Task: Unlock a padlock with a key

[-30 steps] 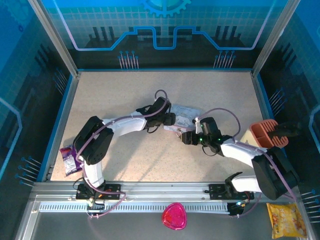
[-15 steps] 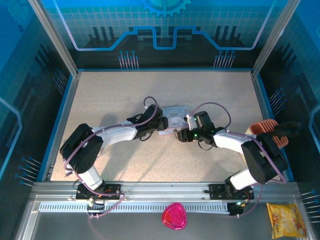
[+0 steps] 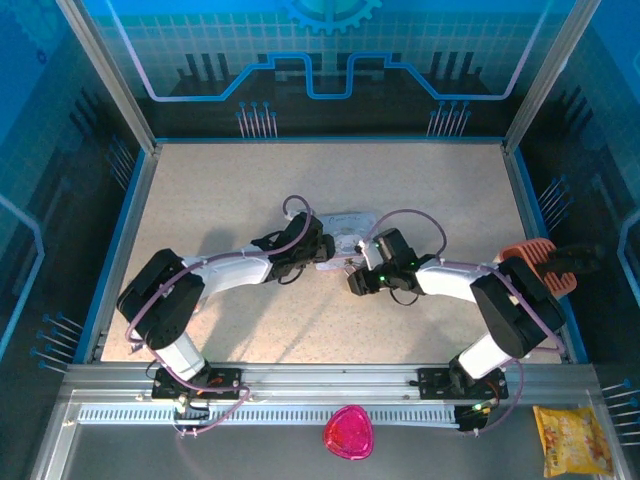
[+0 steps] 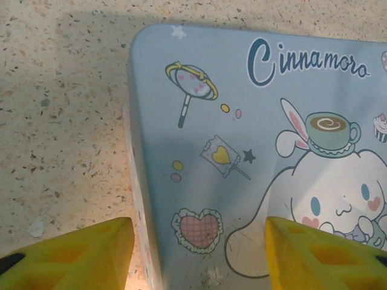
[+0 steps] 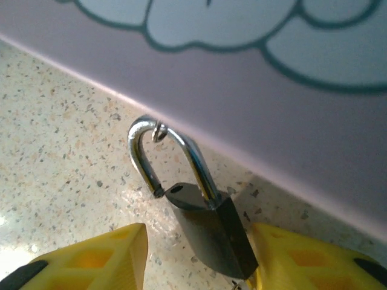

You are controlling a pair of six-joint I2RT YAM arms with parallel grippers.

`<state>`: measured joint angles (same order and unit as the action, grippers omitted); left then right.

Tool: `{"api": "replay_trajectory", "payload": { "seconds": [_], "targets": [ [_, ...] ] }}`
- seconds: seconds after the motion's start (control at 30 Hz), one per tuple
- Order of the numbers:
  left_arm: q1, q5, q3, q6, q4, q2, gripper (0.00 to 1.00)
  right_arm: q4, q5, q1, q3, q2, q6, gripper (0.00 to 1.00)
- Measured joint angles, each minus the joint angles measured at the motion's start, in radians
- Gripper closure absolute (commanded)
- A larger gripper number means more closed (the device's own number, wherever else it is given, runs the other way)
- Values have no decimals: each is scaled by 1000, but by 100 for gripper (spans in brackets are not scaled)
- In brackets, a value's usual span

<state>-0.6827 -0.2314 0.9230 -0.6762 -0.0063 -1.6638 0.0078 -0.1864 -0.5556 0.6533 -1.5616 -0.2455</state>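
Yellow right pincer (image 5: 197,241) spread round padlock (image 5: 208,226) at tin (image 5: 272,90) edge; left pincer (image 4: 198,228) spread over its corner

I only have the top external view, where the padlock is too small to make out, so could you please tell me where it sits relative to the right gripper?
Observer: The right wrist view shows the padlock sitting between the fingers of the right gripper, close beside the tin.
Operator: Is it gripped yet?
Observer: No, the jaws stand open with a gap beside its body.
Operator: And the left gripper?
Observer: The left gripper is open, straddling the tin's edge.
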Motion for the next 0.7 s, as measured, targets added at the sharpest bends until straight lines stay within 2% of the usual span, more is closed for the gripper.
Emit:
{"api": "replay_trajectory", "payload": {
  "seconds": [0.07,0.2,0.3,0.47,0.7],
  "targets": [
    [0,0,-5,-4,6,3,42,-2,24,-3,10,-9,0,54],
    [0,0,-6,-6,8,3,42,0,61,-6,13,-12,-1,69],
    [0,0,-6,-6,8,3,42,-1,72,-6,13,-10,-3,71],
    [0,-1,-6,-13,8,3,43,-39,70,-12,13,29,3,83],
    [-8,-10,-9,-56,6,4,43,-24,91,-60,-11,68,-76,87]
  ]
}}
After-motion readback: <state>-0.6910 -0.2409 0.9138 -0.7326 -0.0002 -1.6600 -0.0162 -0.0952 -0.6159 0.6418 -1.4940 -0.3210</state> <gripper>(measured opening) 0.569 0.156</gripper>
